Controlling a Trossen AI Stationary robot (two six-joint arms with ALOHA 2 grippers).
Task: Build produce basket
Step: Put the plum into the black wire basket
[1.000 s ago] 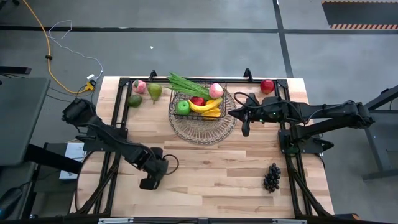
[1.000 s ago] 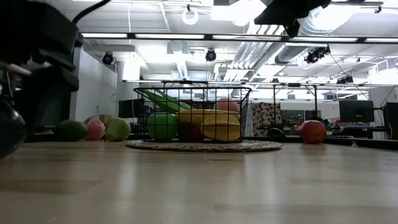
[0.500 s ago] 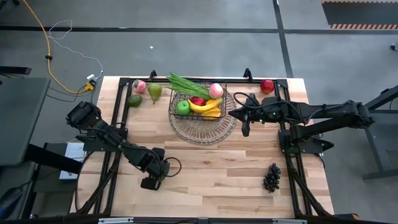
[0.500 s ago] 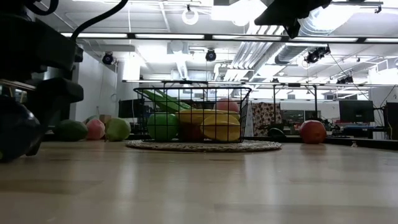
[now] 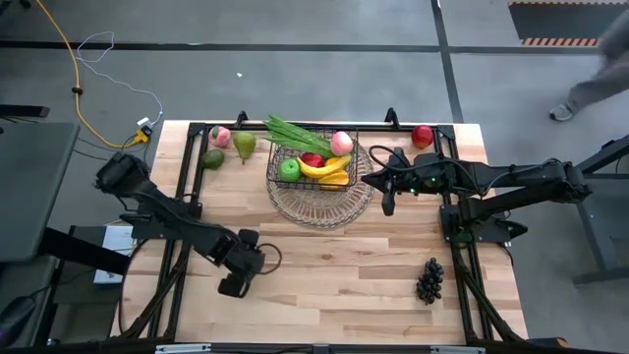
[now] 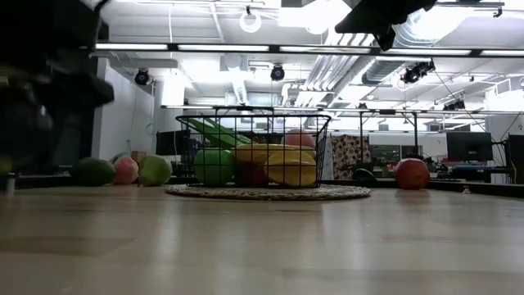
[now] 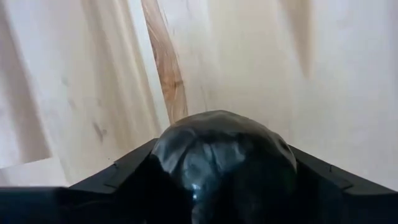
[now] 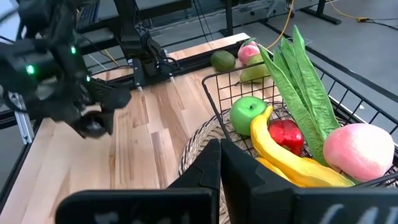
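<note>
My left gripper [image 5: 232,284] is over the table's near left part, shut on a dark plum [image 7: 224,149]; in the low view it is a dark blur [image 6: 24,123] at the left. The dark wire basket [image 5: 278,157] stands on a pale round woven mat [image 5: 319,211] and holds a green apple [image 5: 289,169], a red apple [image 5: 312,158], a banana [image 5: 322,168], a peach [image 5: 341,144] and a green leafy bunch [image 5: 291,134]. My right gripper [image 5: 386,204] is shut and hovers just right of the basket, touching nothing. My left gripper pinches the dark plum between its two fingers [image 7: 124,171], one on each side of the fruit [image 7: 168,146]. The fingers come from above, pointing down at the wood. In the low view the dark shape hangs above the tabletop, clear of it.
A peach [image 5: 220,136], a pear [image 5: 244,145] and a green mango [image 5: 212,158] lie at the far left of the table. A red apple [image 5: 422,136] lies at the far right, dark grapes [image 5: 429,279] at the near right. Bare wood lies between the basket and the near edge.
My left gripper, now shut on the plum, has risen from just above the tabletop and shifted slightly toward the table's left edge. The plum has gone up with it.
</note>
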